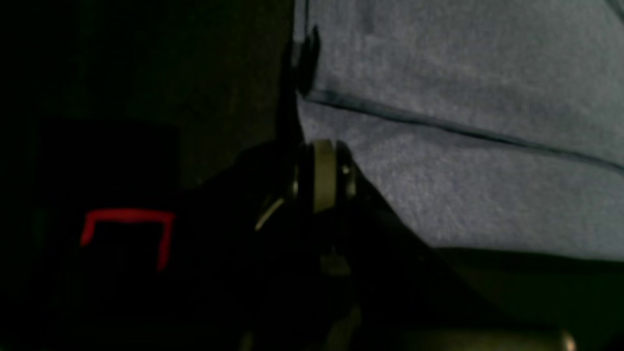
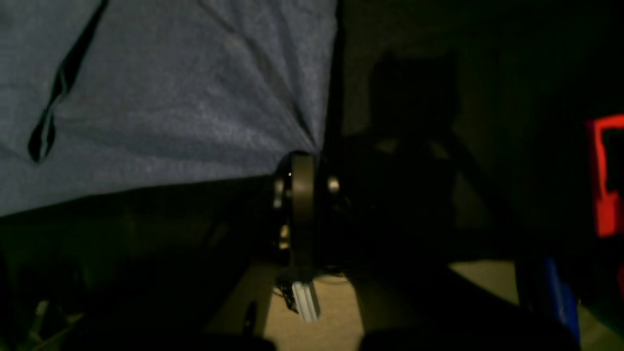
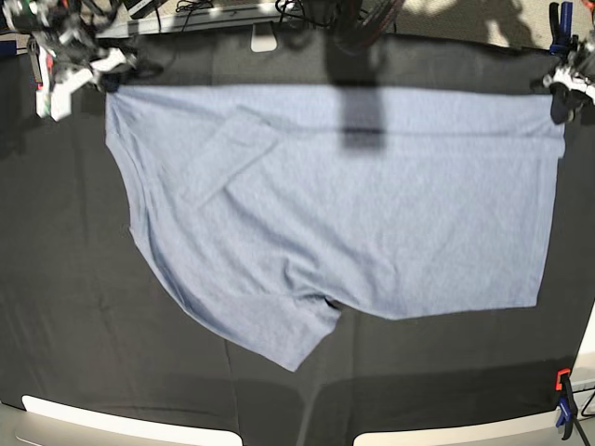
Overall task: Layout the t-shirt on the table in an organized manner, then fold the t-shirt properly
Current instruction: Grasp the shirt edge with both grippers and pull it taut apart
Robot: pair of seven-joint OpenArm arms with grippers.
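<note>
Base view: t-shirt (image 3: 353,204) held up off table (image 3: 74,325) by its far edge. My left gripper (image 1: 304,63) and right gripper (image 2: 319,141) each pinched on a far shirt corner, apparently; wrist views dim.

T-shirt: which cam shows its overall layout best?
The base view. It shows the whole t-shirt held up off the table by its far edge, one sleeve pointing toward the near edge. The left wrist view shows only a patch of fabric with a seam; the right wrist view shows only a wrinkled corner by the right gripper.
</note>
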